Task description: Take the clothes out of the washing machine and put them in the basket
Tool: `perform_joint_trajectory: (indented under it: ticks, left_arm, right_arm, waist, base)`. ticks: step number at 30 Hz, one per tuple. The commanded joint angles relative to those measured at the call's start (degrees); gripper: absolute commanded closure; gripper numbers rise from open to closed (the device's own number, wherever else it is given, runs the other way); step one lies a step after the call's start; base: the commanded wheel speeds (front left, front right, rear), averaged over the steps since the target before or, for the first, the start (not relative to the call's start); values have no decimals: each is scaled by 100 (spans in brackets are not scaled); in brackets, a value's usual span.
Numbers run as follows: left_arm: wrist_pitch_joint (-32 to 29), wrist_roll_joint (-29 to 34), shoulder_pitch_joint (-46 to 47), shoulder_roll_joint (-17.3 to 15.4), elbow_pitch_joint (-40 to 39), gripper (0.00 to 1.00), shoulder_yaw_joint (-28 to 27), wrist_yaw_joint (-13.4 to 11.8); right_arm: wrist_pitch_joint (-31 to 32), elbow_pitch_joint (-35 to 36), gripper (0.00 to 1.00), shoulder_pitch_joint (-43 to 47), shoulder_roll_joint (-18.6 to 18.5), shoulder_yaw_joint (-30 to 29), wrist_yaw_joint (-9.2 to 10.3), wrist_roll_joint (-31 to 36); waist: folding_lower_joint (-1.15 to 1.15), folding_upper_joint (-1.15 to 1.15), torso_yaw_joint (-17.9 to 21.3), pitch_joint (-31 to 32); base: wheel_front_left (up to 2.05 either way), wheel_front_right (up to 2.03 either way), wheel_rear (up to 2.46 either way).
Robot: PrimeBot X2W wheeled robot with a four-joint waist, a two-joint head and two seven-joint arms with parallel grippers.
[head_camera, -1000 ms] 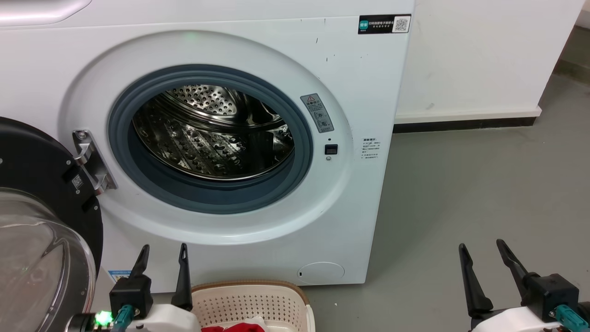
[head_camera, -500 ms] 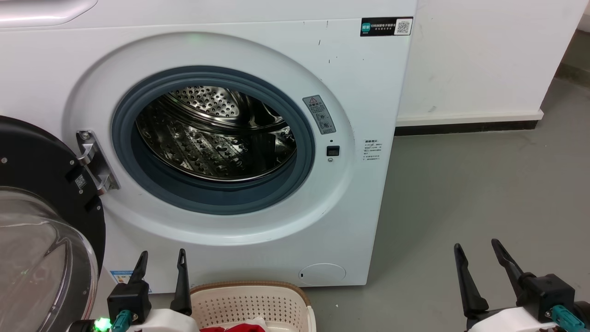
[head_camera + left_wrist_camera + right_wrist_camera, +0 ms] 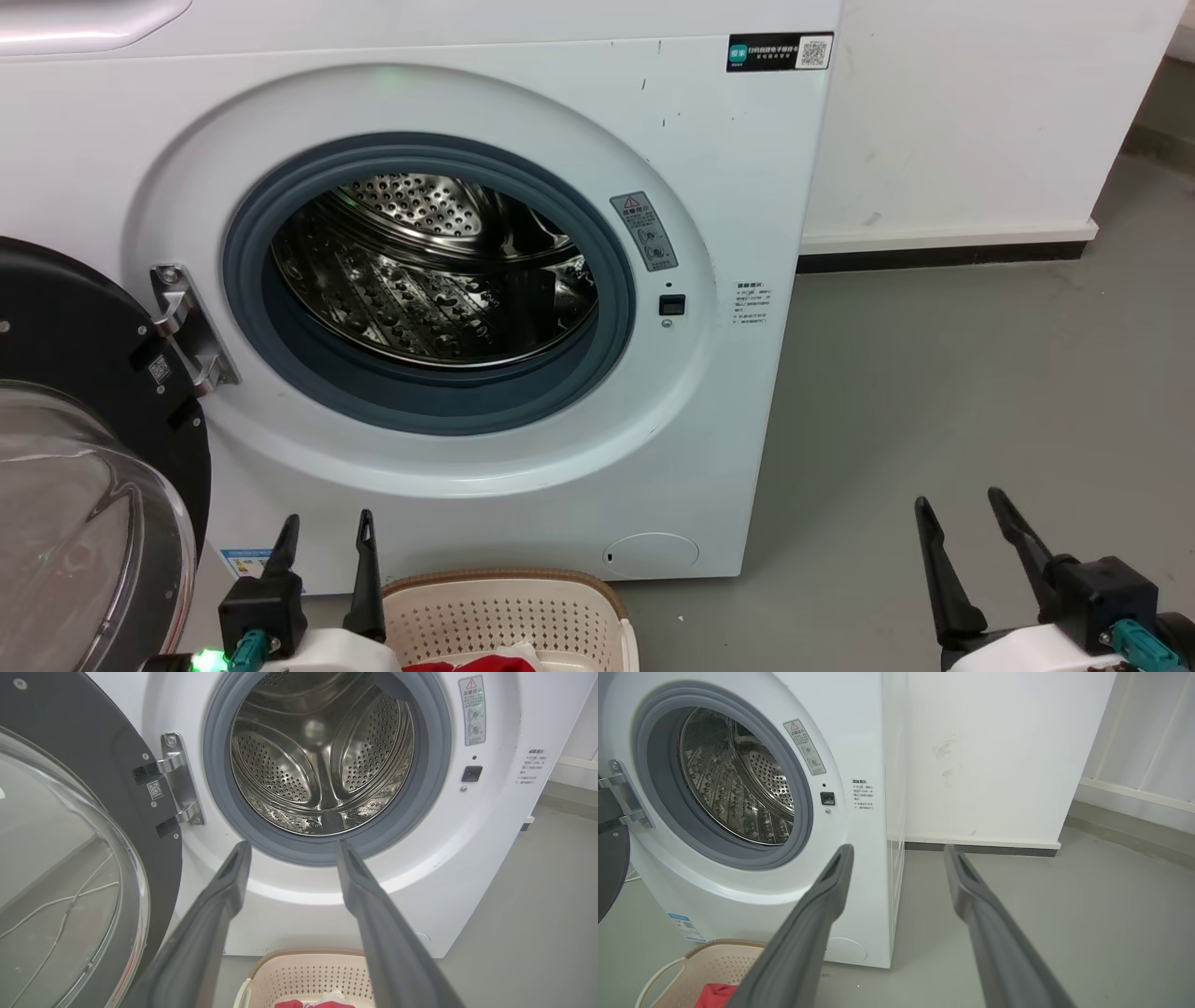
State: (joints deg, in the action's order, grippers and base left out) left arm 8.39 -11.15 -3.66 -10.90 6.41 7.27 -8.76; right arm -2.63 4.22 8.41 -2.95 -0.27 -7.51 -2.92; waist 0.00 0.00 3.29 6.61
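The white washing machine (image 3: 709, 168) stands with its porthole open, and its steel drum (image 3: 429, 271) holds no fabric that I can see. The drum (image 3: 322, 751) also looks bare in the left wrist view. Red and white clothes (image 3: 481, 661) lie in the cream basket (image 3: 509, 611) on the floor in front of the machine. My left gripper (image 3: 324, 527) hangs open just left of the basket, nothing between its fingers. My right gripper (image 3: 960, 504) is open over the grey floor, well right of the machine. The clothes (image 3: 714, 994) and basket (image 3: 703, 963) show at the right wrist view's lower left.
The black-framed glass door (image 3: 84, 485) is swung open at the left, close to my left arm. A white wall (image 3: 980, 112) with a dark skirting strip runs behind the bare grey floor (image 3: 980, 392) on the right.
Both grippers have dropped slightly lower in the head view, still open. The picture shifted a little with the camera. Basket and clothes are unchanged.
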Motion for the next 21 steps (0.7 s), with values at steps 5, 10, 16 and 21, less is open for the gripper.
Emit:
perform_joint_trajectory:
  ticks: [5, 10, 16, 21]
  left_arm:
    - [-71, -170, -62, 90, 216, 100, -39, 51]
    - [-190, -730, 34, 140, 271, 100, -152, 162]
    - [-271, -1262, 95, 186, 290, 100, -227, 268]
    - [-351, -1760, 157, 230, 312, 100, -303, 366]
  right_arm:
    - [9, -197, 100, 54, 0, 12, -1, -181]
    - [49, -303, 100, -55, -32, -1, -1, -845]
    - [85, -418, 100, -170, -60, -11, -1, -1456]
    - [117, -520, 100, -271, -81, -23, 0, -2027]
  waist:
    - [0, 0, -3, -8]
    - [0, 0, -17, -35]
    - [0, 0, -30, -62]
    - [0, 0, -43, -89]
  base:
    - [0, 0, 0]
    - [0, 0, 0]
    - [0, 0, 0]
    - [0, 0, 0]
